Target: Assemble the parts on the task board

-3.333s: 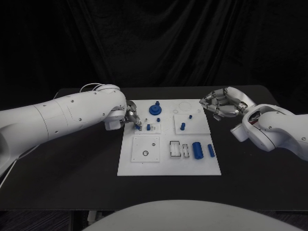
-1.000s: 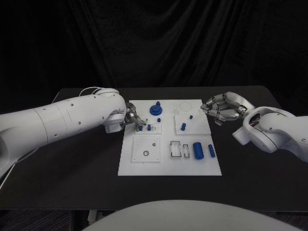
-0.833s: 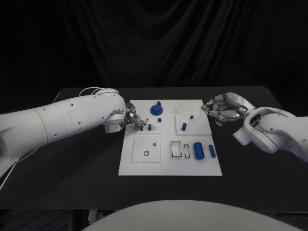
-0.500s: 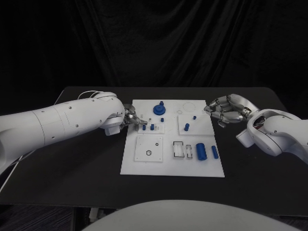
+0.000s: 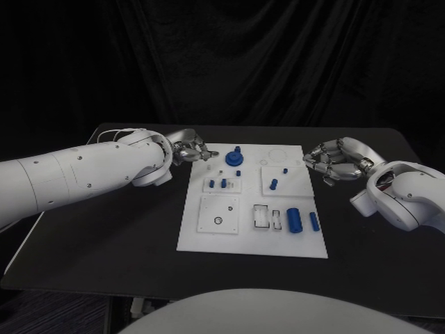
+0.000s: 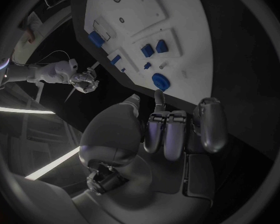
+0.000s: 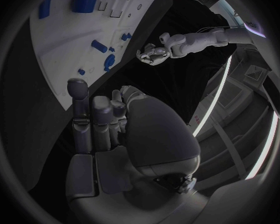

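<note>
The white task board (image 5: 215, 233) lies mid-table. On it stand a blue knob (image 5: 233, 157), two short blue pegs (image 5: 218, 184) side by side, another peg (image 5: 274, 184) and a thick blue cylinder (image 5: 294, 218) with a thinner one (image 5: 313, 221) beside it. My left hand (image 5: 190, 152) hovers off the board's far left corner, fingers (image 6: 171, 129) curled in on nothing. My right hand (image 5: 333, 160) sits just past the board's right edge, its fingers (image 7: 93, 119) also curled and holding nothing. The knob (image 6: 160, 81) lies nearest the left hand.
A white square plate with a small ring (image 5: 220, 212) and a slotted holder (image 5: 261, 216) sit on the board's near half. Black tabletop (image 5: 102, 236) runs to both sides and to the front. A dark curtain hangs behind.
My left hand has drawn back from the two short pegs to the board's far left corner. The right hand keeps its place. The camera has shifted.
</note>
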